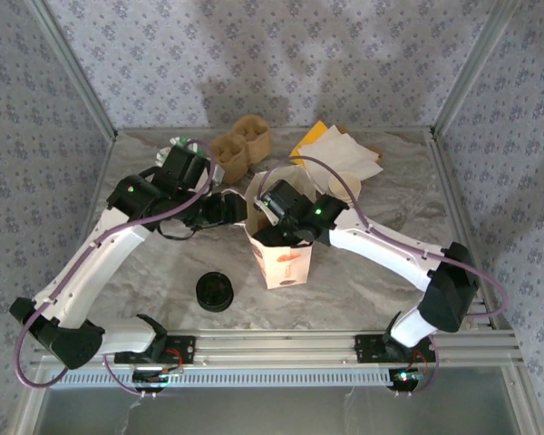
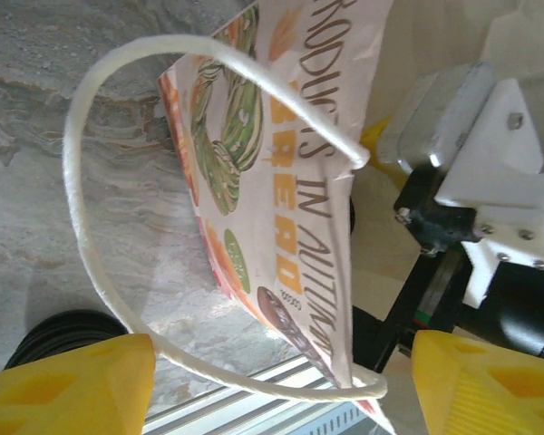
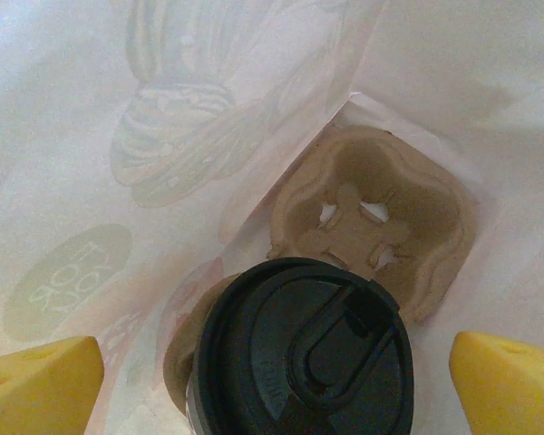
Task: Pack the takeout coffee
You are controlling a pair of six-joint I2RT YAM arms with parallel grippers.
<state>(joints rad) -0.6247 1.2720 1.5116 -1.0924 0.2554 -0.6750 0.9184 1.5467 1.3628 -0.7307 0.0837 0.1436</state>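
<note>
The takeout coffee [image 3: 299, 358] shows its round black lid from above, standing inside the printed paper bag [image 1: 286, 261] in one pocket of a brown pulp carrier [image 3: 381, 217]. My right gripper [image 3: 276, 385] reaches down into the bag's mouth [image 1: 281, 231], open, with a yellow finger on each side of the lid and apart from it. My left gripper [image 2: 281, 390] hovers at the bag's left side [image 1: 225, 208], open. The bag's white cord handle [image 2: 82, 227] loops between its yellow fingers [image 2: 68, 385] without being pinched. The cup's body is hidden.
A low pile of black lids [image 1: 215, 292] lies near the front, left of the bag. More pulp carriers [image 1: 240, 145], napkins and a yellow sheet [image 1: 335, 149] and a stack of cream cups [image 1: 344, 188] sit at the back. A metal rail [image 1: 281, 346] runs along the front edge.
</note>
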